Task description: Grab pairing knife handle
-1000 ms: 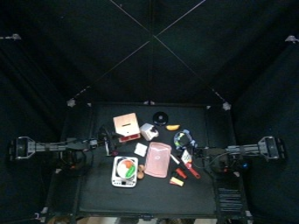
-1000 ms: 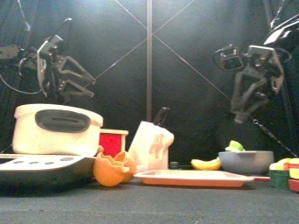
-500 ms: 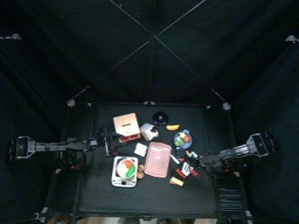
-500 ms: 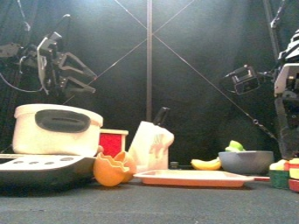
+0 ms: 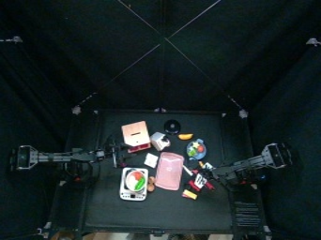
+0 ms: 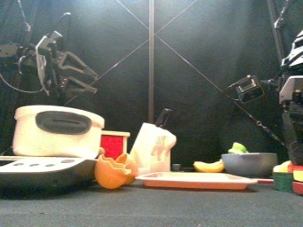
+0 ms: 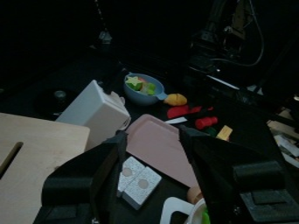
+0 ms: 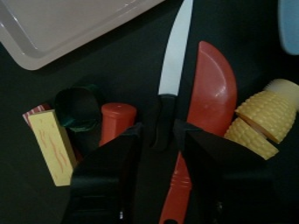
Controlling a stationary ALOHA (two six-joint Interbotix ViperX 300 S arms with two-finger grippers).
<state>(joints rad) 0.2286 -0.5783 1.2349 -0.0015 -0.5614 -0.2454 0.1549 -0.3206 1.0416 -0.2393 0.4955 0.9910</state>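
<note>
The approach step was judged in hand: right gripper (image 8: 167,162), jaws apart, was poised astride the pairing knife handle (image 8: 176,188) at table's 4 o'clock, w/ closing needed next; left gripper (image 7: 152,166) rested open.

Occlusions and cut-offs at the right pincer

From my right wrist feed the right pincer (image 8: 167,149) covers little of the pairing knife handle (image 8: 177,188); it shows black between the jaws, and I can't tell if they touch it. The pink tray (image 8: 70,26) and yellow corn piece (image 8: 267,118) are cut by the edges. From the top view the knife is small but visible.
</note>
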